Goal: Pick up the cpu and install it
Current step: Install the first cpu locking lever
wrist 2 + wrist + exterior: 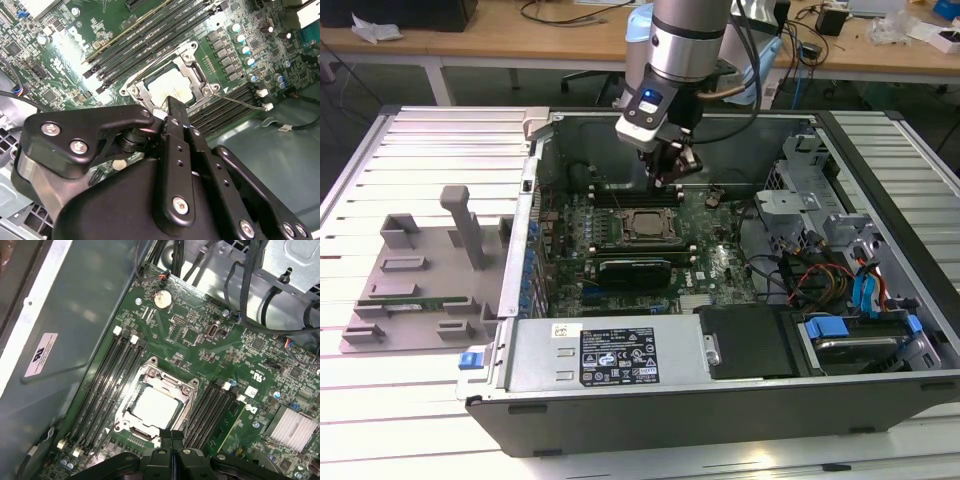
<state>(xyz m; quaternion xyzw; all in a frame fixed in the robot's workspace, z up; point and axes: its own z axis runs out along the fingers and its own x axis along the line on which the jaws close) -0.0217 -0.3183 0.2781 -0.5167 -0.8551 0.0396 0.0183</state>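
Exterior view: we see the cpu (645, 225) flat on the board (720, 268), with the end effector (672, 180) near it. In both wrist views it sits lid-up in the socket (186, 390), edges parallel to the slots (102, 385). The end effector (170, 107) (172, 436) is closed and empty. We cannot read the label (40, 355).

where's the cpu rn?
In the first wrist view the cpu sits inside the socket frame on the motherboard, between the two banks of memory slots, with the hand close by.

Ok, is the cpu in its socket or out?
In. In both wrist views the cpu lies flat inside the socket frame on the motherboard; the gripper over it, jaws together, holds nothing.
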